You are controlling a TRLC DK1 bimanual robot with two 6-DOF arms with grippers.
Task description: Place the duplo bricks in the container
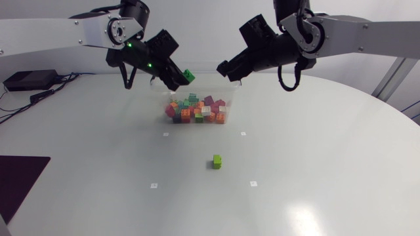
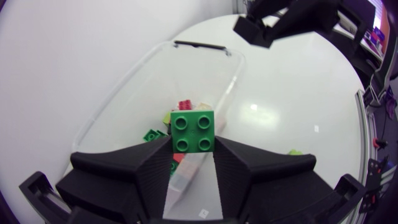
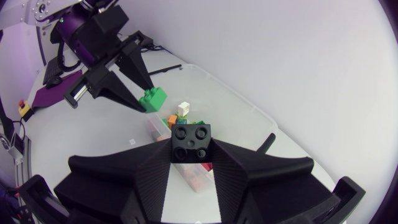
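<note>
Two robot arms hang over the far middle of a white worktop, each carrying one brick above a clear container that is partly filled with mixed-colour bricks.

The left tool is clamped from both sides on a green brick. The brick is square with four studs, so it has no long axis, and its studs face back toward the wrist. It sits over the container's left end, with the open bin just below and ahead of it.

The right tool comes in from the right and is clamped the same way on a dark brick, also four-studded with its studs toward the wrist. This one is above the container's right end.

The container's long axis runs left to right, so each tool looks along its length toward the other. Opening the fingers would probably drop either brick inside.

One lime brick stands loose on the worktop, well to the near side of the container. It is roughly midway between the arms, so neither is clearly closer.
</note>
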